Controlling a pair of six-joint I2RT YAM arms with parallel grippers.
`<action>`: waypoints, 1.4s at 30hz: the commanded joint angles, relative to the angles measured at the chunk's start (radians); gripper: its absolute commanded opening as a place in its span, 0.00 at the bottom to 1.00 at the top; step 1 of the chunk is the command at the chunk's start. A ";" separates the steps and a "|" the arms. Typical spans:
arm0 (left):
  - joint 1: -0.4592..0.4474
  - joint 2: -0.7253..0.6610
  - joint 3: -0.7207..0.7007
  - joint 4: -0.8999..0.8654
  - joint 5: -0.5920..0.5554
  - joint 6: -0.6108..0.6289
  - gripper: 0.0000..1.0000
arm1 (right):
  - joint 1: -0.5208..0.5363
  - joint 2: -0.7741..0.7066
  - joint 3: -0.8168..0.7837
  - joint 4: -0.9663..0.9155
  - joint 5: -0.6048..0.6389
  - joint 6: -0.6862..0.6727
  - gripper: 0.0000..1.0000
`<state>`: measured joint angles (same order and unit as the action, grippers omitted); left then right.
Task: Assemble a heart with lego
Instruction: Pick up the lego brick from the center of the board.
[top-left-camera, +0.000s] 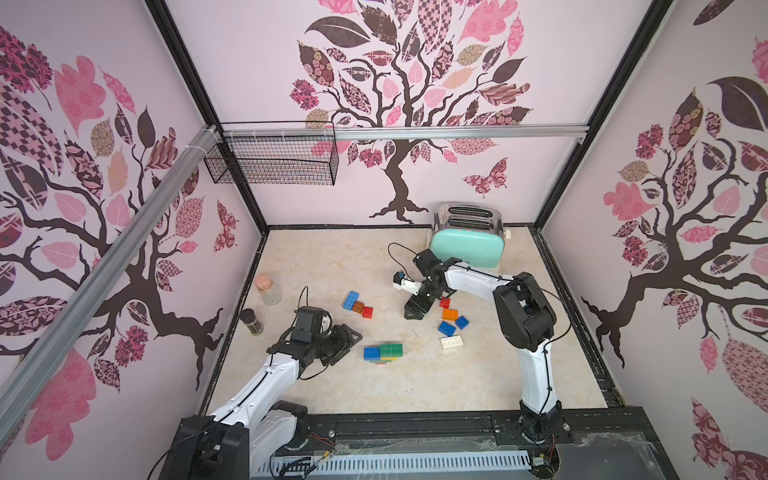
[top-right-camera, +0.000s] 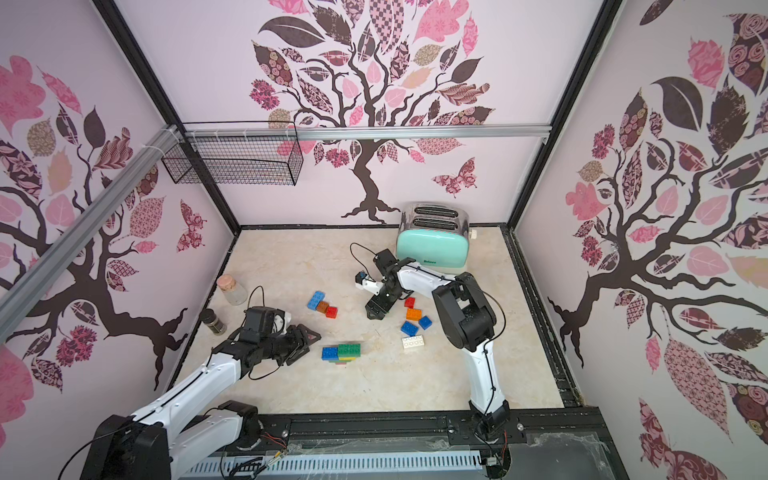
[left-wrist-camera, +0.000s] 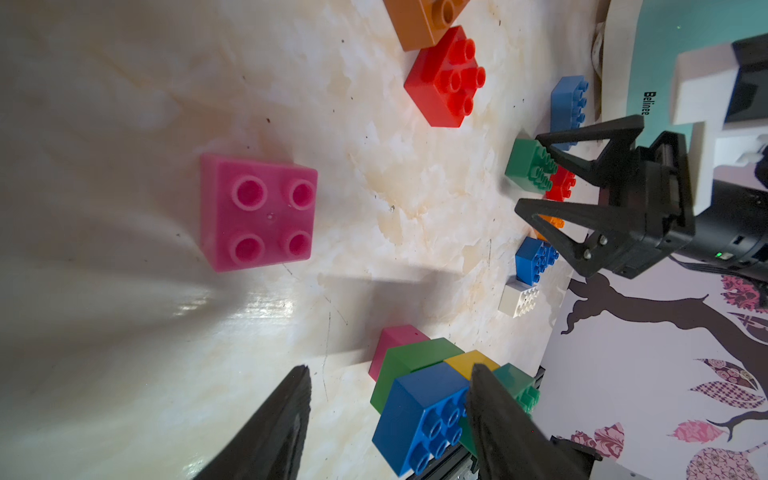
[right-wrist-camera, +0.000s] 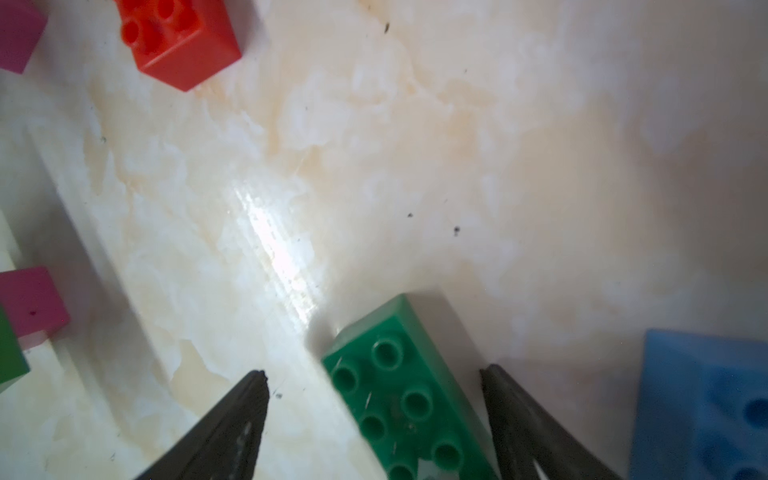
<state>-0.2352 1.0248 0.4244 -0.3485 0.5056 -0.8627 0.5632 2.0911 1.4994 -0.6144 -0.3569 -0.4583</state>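
The half-built stack of bricks (top-left-camera: 383, 352) is sitting on the worktop (top-left-camera: 415, 386), showing blue and green on top with yellow and pink beneath. The left tool (top-left-camera: 348, 345) is pointing at the stack from just beside its left, its fingers spread and gripping nothing. The right tool (top-left-camera: 415, 312) is hanging behind the stack and slightly to its right. Its fingers are spread to either side of a green brick (right-wrist-camera: 399, 399) that is lying flat, and they are not pinching it. A white brick (top-left-camera: 451, 342) is lying near the stack's right, and an orange brick (top-left-camera: 450, 314) is lying farther back. A loose pink brick (left-wrist-camera: 255, 212) is lying apart from the stack.
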 joint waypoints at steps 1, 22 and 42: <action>0.004 -0.024 -0.003 0.006 0.015 0.011 0.63 | 0.019 -0.056 -0.039 -0.020 -0.020 0.032 0.83; 0.005 -0.060 -0.037 0.003 0.020 -0.002 0.62 | 0.100 -0.089 -0.088 0.005 0.185 0.121 0.61; 0.005 -0.055 -0.045 0.010 0.032 -0.001 0.62 | 0.147 -0.096 -0.099 0.002 0.291 0.095 0.46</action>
<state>-0.2352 0.9733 0.3897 -0.3470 0.5285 -0.8665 0.7017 2.0022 1.3975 -0.5869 -0.1062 -0.3592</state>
